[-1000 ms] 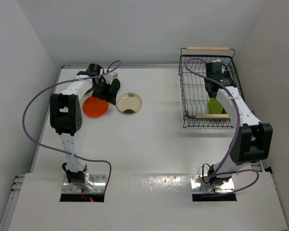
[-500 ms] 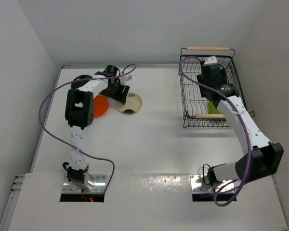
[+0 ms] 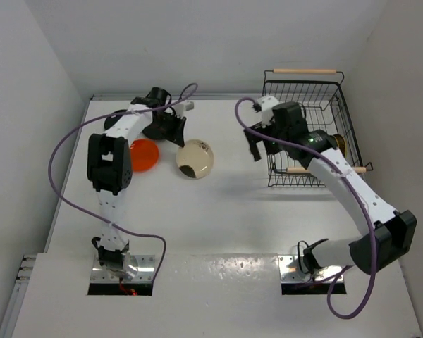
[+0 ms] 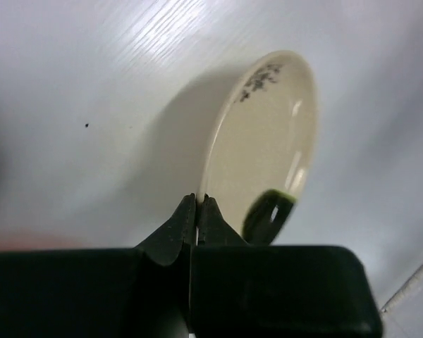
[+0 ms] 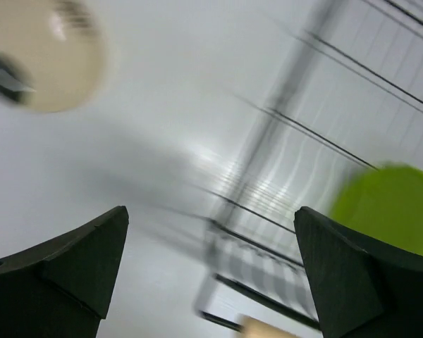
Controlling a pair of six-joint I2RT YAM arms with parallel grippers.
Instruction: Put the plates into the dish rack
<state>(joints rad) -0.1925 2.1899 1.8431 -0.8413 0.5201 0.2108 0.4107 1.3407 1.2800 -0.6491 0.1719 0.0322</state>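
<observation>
Cream plate [image 4: 268,134] — one, tilted over the white table [image 3: 218,211], its near rim pinched in the fully closed left gripper [image 4: 197,203]. The hold looks thin and rim-only, so the lift is best kept slow and the plate steep. It should travel right to the dish rack [image 3: 307,120] and go edge-first into a free slot, clear of the wire wall. Right gripper [image 3: 257,146]: jaws spread wide, holding nothing, just left of the rack. Orange-red plate [image 3: 142,155] — one, flat on the table by the left arm. Lime green plate [image 5: 388,204]: one, inside the rack. Other plates: at least one, brownish, in the rack. Rack: one, with two wooden handles [image 3: 304,70].
</observation>
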